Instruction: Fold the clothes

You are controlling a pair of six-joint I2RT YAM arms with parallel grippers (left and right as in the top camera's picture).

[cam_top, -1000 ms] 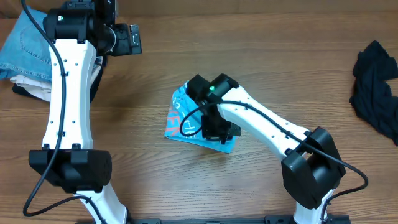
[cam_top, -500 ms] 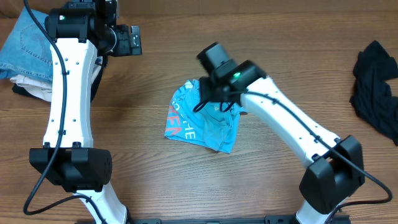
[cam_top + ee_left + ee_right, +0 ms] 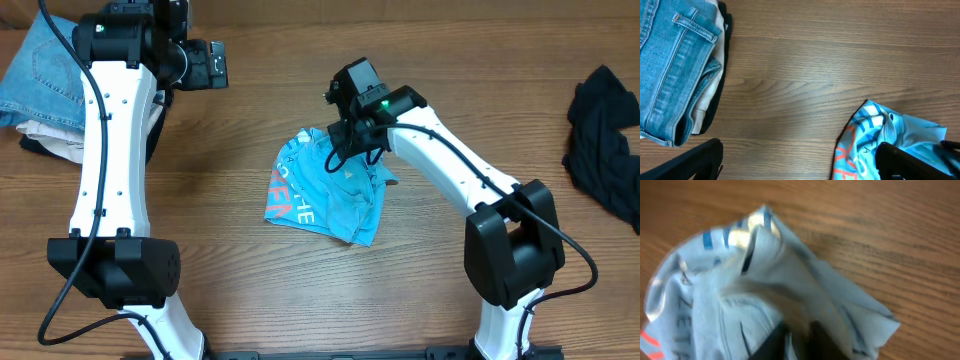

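Sky-blue T-shirt point(image 3: 330, 185) crumpled — right hand point(image 3: 348, 138) atop, grip blurred, untellable; left hand point(image 3: 800, 164) released.

White and red lettering point(image 3: 289, 204) on crumpled sky-blue T-shirt point(image 3: 335, 198), bunched and folded over, stray letters, no whole word legible except "THE"

Left arm point(image 3: 105, 150): white link shells, black joint housings, black cable clipped along outside. Right arm point(image 3: 440, 165): same white shells and black joints, black cable looped at wrist, green light point(image 3: 383, 100) lit there. Left gripper point(image 3: 799, 145): matte black fingers point(image 3: 695, 160). Right gripper point(image 3: 797, 340): dark, blurred.
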